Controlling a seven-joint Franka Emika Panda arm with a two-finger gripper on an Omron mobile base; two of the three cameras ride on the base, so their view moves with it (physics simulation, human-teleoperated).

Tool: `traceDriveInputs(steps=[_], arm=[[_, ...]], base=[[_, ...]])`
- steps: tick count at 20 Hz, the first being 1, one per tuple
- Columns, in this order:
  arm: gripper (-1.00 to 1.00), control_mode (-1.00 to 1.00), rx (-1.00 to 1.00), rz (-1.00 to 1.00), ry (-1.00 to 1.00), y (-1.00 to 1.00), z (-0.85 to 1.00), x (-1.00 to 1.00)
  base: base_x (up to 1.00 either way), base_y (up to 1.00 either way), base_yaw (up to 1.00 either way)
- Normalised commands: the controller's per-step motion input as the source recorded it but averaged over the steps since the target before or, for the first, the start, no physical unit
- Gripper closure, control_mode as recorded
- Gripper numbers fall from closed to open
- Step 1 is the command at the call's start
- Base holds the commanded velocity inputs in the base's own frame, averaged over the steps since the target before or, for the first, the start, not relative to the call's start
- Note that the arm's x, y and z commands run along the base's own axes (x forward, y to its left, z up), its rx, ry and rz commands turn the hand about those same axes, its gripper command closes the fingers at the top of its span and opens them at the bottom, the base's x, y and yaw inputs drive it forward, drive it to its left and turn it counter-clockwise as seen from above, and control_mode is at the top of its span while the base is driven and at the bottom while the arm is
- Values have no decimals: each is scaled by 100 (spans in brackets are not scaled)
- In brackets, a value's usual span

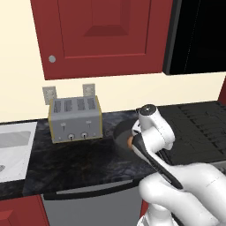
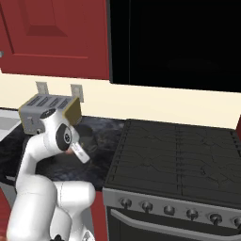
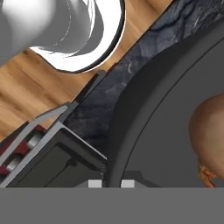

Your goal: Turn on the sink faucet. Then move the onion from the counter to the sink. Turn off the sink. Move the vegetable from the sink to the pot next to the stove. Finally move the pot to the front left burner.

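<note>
Black marbled counter (image 1: 75, 161) runs across the left base view, with the pale sink (image 1: 15, 150) at its left edge and a grey four-slot toaster (image 1: 75, 119) standing against the wall under a dark red cabinet (image 1: 101, 35). To the right of the toaster sits a dark round pot (image 1: 121, 137), and beyond it the black stove (image 1: 198, 128). The white arm reaches over the pot and hides most of it; a small patch of tan-orange onion (image 1: 129, 142) peeks out just left of the wrist, at the pot. The fingertips themselves are hidden behind the wrist here.

From the right base view, the stove (image 2: 179, 155) fills the right half, its grates and front knobs plain to see. The arm bends over the counter (image 2: 106, 136) between toaster (image 2: 47, 110) and stove, and the dark pot (image 2: 89, 141) shows just behind the wrist, near the stove's left edge.

Seen from the hand, the pot's (image 3: 175, 131) dark wall and floor sweep across the right side, resting on the counter (image 3: 131, 83). The onion (image 3: 210, 131) lies inside the pot, at the right edge of the picture, off to one side of the gripper (image 3: 110, 183). The two small fingertips stand close together at the bottom, closed on the pot's wall between them, right at the pot's rim. Wooden floor (image 3: 30, 92) shows beyond the counter edge.
</note>
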Motion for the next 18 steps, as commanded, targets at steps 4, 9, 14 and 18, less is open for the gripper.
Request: traceDriveInputs(steps=[4,9,14,18], arm=[[100,-100,2,-20,0,-81,30,-5],[100,-100,5,-20,0,-86,21,-5],[100,-100,5,-19,1,-85,8,-1],[100,-100,4,-18,0,-81,1,0]], base=[[0,0,0],[0,0,0],[0,0,0],[0,0,0]])
